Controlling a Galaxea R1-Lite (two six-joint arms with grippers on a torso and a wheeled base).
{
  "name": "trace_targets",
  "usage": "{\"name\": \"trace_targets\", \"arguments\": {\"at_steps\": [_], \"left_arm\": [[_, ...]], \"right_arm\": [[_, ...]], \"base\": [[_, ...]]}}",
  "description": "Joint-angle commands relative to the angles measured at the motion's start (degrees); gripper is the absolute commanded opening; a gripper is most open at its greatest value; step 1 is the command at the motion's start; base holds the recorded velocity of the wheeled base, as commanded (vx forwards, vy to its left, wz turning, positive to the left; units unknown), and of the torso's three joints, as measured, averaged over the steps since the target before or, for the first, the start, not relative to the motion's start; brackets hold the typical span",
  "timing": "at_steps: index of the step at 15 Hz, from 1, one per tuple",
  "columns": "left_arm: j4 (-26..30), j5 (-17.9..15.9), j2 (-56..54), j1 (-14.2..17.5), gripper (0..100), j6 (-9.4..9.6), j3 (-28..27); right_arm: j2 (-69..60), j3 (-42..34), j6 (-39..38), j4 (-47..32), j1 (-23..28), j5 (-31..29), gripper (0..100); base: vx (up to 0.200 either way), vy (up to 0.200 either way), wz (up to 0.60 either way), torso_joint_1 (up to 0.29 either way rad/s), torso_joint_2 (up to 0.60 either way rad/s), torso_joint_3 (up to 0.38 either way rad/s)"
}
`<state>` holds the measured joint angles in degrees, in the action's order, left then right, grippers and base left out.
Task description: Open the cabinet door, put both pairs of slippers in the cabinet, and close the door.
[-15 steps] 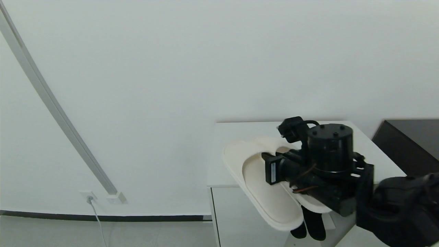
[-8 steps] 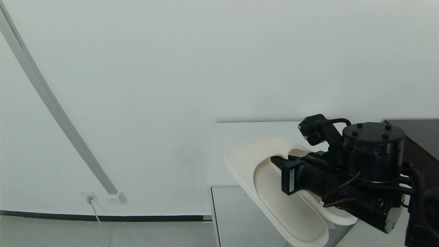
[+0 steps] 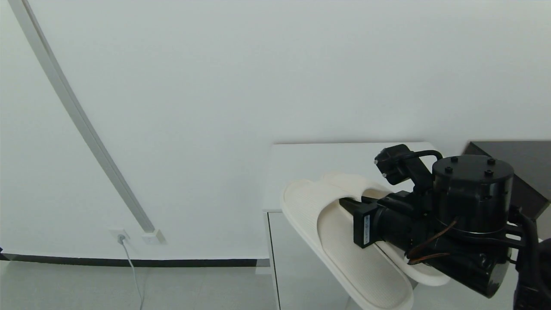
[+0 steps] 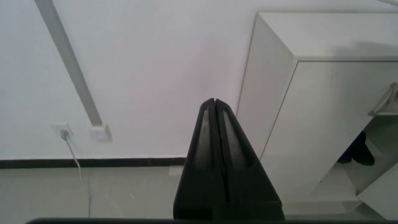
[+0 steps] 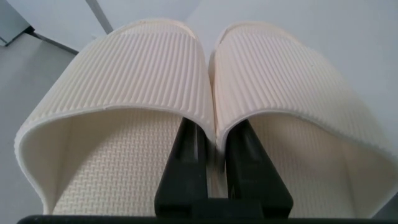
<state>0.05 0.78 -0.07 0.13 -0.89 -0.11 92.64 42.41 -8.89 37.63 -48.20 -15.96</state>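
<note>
The task is looking roughly half done. The right gripper (image 5: pixel 215 140) is clenching the cream slippers (image 3: pixel 344 258), one of its fingers (image 5: pixel 189 146) sitting inside each slipper and pinching the two neighbouring upper bands together, so the pair is hanging in the air around the fingers with its toes pointing away from them. The white cabinet (image 3: pixel 327 163) is standing just beyond and below those fingers. The left gripper (image 4: pixel 214 102) is idling with its fingers pressed together on nothing, the cabinet well off to one side of them. Past a panel carrying a handle (image 4: pixel 387 98), a dark pair (image 4: pixel 357 152) seems to be lying low inside the cabinet, suggesting the door is open. Placing the cream pair and closing the door are remaining.
</note>
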Motion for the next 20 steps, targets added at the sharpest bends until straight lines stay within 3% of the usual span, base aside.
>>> {"name": "trace_targets", "arguments": {"at_steps": [1, 3, 17, 20], "left_arm": [[0.04, 0.01, 0.07, 0.04, 0, 0.01, 0.02], [-0.05, 0.01, 0.07, 0.04, 0, 0.01, 0.02], [0.04, 0.01, 0.07, 0.04, 0, -0.16, 0.02], [-0.05, 0.01, 0.07, 0.04, 0, -0.16, 0.02]], "right_arm": [[0.09, -0.05, 0.10, 0.07, -0.05, -0.04, 0], [0.18, -0.05, 0.19, 0.07, -0.14, -0.04, 0], [-0.26, -0.93, 0.98, 0.34, -0.23, -0.21, 0], [-0.18, -0.93, 1.06, 0.34, -0.23, -0.21, 0]], "base": [[-0.200, 0.000, 0.00, -0.002, 0.00, -0.002], [-0.200, 0.000, 0.00, -0.002, 0.00, -0.002], [0.000, 0.000, 0.00, 0.000, 0.00, 0.000], [0.000, -0.200, 0.00, 0.001, 0.00, 0.004]]}}
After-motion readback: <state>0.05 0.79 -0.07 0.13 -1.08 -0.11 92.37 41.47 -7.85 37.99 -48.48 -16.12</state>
